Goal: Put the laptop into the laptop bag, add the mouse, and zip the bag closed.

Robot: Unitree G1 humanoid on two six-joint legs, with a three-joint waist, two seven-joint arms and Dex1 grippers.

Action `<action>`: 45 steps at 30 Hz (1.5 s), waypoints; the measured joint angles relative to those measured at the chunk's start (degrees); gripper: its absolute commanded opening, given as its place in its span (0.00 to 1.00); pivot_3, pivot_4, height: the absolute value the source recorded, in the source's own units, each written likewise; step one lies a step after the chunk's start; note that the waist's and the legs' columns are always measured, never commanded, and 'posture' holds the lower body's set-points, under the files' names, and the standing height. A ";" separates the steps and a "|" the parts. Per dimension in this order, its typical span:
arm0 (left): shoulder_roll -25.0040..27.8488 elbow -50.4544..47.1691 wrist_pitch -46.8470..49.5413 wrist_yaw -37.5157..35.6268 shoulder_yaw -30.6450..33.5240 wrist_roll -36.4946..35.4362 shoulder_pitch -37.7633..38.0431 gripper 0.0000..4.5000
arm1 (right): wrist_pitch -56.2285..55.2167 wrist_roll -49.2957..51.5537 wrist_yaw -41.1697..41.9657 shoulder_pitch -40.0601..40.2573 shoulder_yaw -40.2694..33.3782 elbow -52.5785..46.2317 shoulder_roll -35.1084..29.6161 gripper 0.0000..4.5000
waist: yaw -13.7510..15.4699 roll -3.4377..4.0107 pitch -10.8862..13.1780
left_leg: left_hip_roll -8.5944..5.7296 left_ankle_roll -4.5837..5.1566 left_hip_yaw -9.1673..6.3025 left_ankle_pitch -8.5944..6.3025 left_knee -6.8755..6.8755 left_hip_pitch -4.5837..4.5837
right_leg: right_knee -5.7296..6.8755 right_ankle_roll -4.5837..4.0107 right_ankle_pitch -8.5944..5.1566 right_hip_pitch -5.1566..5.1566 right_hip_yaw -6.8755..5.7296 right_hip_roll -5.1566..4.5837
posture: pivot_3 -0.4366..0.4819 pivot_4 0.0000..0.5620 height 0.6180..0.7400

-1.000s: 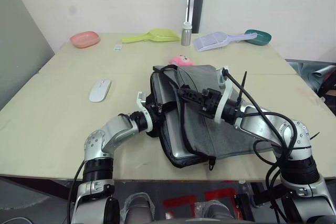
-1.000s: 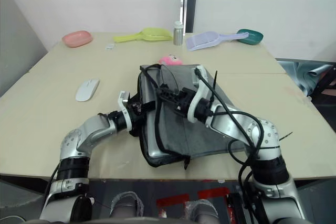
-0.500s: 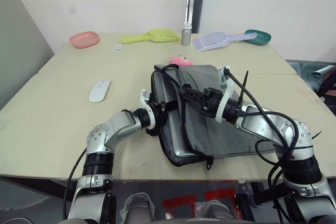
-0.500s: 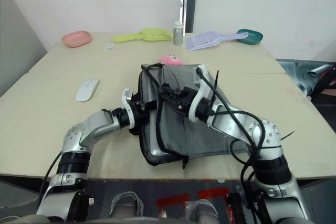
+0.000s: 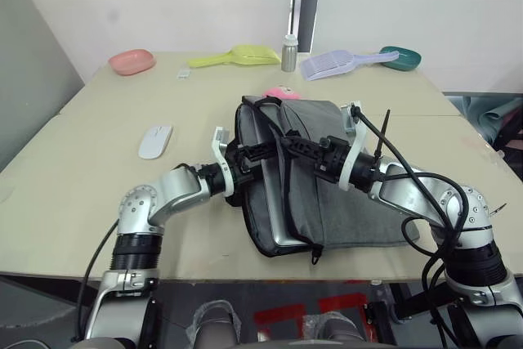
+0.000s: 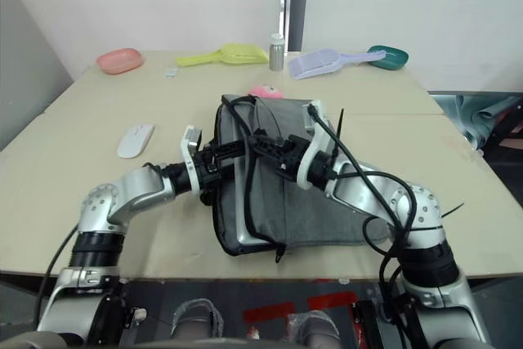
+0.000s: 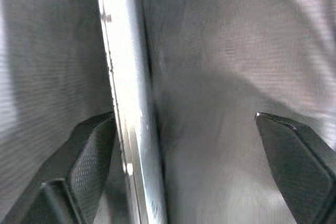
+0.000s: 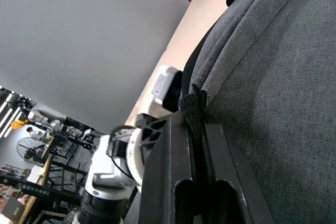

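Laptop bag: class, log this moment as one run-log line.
laptop: mostly inside laptop bag | left gripper: open, inside bag | right gripper: shut on bag edge | mouse: on table

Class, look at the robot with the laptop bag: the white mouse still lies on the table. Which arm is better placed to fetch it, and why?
Left. The mouse lies on the robot's left side of the laptop bag, nearer the left gripper, whose fingers are open inside the bag. The right gripper is shut on a black strap of the bag.
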 measured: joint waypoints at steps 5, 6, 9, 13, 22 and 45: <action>5.19 -0.01 3.73 -4.56 1.95 -0.21 -2.86 0.99 | 0.21 -0.57 1.89 -0.01 -0.13 1.64 -2.08 0.00 | 0.23 0.00 0.00 | -0.01 0.00 -0.01 0.00 0.07 -0.01 | 0.00 0.05 0.03 0.02 0.00 -0.03 | 0.48 0.27 1.00; 6.55 -0.05 4.58 -5.96 2.61 -0.38 -3.80 0.99 | 0.25 -0.91 2.10 -0.01 -0.18 2.01 -2.60 0.00 | 0.22 0.00 0.00 | -0.02 0.00 -0.01 0.00 0.08 0.00 | 0.01 0.04 0.03 0.02 0.01 -0.03 | 0.48 0.27 1.00; 13.20 -0.05 8.06 -11.94 3.86 -1.41 -4.92 0.99 | 0.64 -1.25 3.26 0.00 -0.48 2.51 -3.84 0.00 | -0.08 0.03 -0.02 | -0.02 -0.01 0.01 -0.01 0.07 0.02 | 0.03 0.04 0.02 0.01 0.04 -0.03 | 0.48 0.27 1.00; 24.74 -1.61 12.71 -20.17 3.94 -1.38 -2.65 0.99 | 1.17 -2.04 5.66 -0.02 -1.25 4.38 -5.80 0.00 | -0.19 0.04 -0.03 | -0.01 -0.01 0.02 -0.01 0.05 0.01 | 0.02 0.00 -0.02 -0.02 0.02 -0.03 | 0.48 0.27 1.00; 40.12 -10.14 10.48 -57.13 12.71 20.75 9.64 0.99 | 2.46 -3.86 8.89 -0.26 -3.17 7.08 -7.66 0.00 | -0.05 0.04 -0.03 | -0.01 0.00 0.04 -0.01 0.04 0.00 | -0.01 -0.60 -0.36 0.00 0.00 -0.08 | 0.48 0.27 1.00; 49.81 -2.90 -18.62 -101.95 23.99 58.99 30.68 1.00 | 9.52 -18.77 20.56 1.03 -3.06 8.96 -8.86 0.07 | 0.15 0.04 -0.03 | -0.01 0.28 0.12 -0.16 -0.12 0.10 | -0.01 -0.77 -0.46 0.02 -0.03 -0.14 | 0.48 0.27 1.00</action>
